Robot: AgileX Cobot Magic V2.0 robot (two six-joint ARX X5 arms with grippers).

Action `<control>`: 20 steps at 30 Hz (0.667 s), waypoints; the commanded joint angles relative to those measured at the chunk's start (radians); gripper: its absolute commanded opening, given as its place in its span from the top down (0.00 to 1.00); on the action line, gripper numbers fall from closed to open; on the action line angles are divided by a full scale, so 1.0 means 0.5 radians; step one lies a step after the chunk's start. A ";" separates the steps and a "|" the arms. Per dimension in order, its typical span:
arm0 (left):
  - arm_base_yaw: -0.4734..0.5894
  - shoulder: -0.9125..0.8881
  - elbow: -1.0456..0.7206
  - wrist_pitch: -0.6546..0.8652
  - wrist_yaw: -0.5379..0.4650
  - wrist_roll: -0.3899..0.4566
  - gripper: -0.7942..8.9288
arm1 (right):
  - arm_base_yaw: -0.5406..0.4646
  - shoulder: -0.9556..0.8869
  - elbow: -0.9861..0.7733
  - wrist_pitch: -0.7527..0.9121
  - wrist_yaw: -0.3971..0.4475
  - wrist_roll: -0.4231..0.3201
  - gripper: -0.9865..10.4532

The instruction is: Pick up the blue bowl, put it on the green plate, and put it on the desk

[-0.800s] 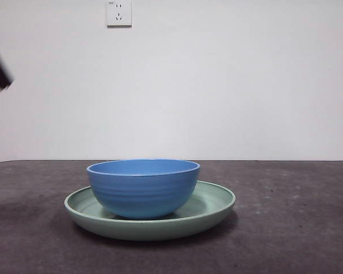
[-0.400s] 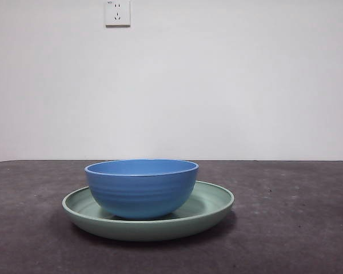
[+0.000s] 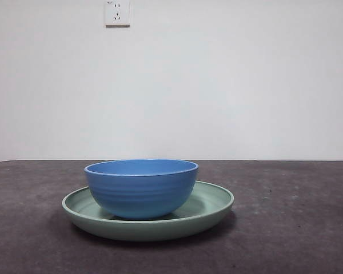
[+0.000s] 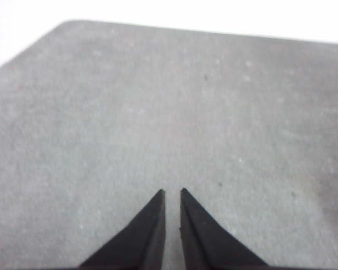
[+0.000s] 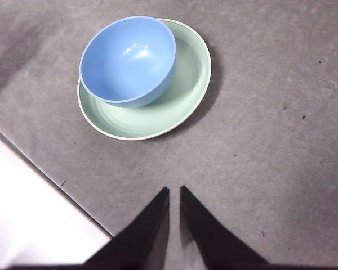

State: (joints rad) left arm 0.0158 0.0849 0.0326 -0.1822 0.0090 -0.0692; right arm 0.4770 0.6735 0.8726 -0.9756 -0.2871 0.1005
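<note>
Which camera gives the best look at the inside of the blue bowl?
The right wrist view: it looks down into the blue bowl, showing its empty inside as it sits off-centre on the green plate. The front view shows only the bowl's ridged side and rim. The left wrist view shows bare desk.

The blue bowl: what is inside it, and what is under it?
The bowl is empty inside. It stands on the green plate, toward one side. The part of the plate under the bowl is covered.

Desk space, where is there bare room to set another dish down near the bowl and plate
Bare desk lies beside the green plate on both sides in the front view, and between the plate and the right gripper. The only occupied spot is the plate, with the blue bowl on it.
</note>
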 commanded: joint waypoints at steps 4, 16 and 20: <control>0.003 -0.063 -0.043 -0.016 -0.008 0.011 0.87 | 0.011 0.005 0.017 0.020 0.000 -0.016 0.89; 0.003 -0.164 -0.043 -0.012 -0.006 -0.005 0.87 | 0.011 0.005 0.017 0.021 0.000 -0.016 0.89; 0.003 -0.164 -0.042 -0.012 -0.006 -0.005 0.87 | 0.011 0.005 0.017 0.021 0.000 -0.016 0.89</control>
State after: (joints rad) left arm 0.0158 0.0036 0.0322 -0.1822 0.0055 -0.0692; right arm 0.4770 0.6735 0.8726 -0.9756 -0.2867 0.1005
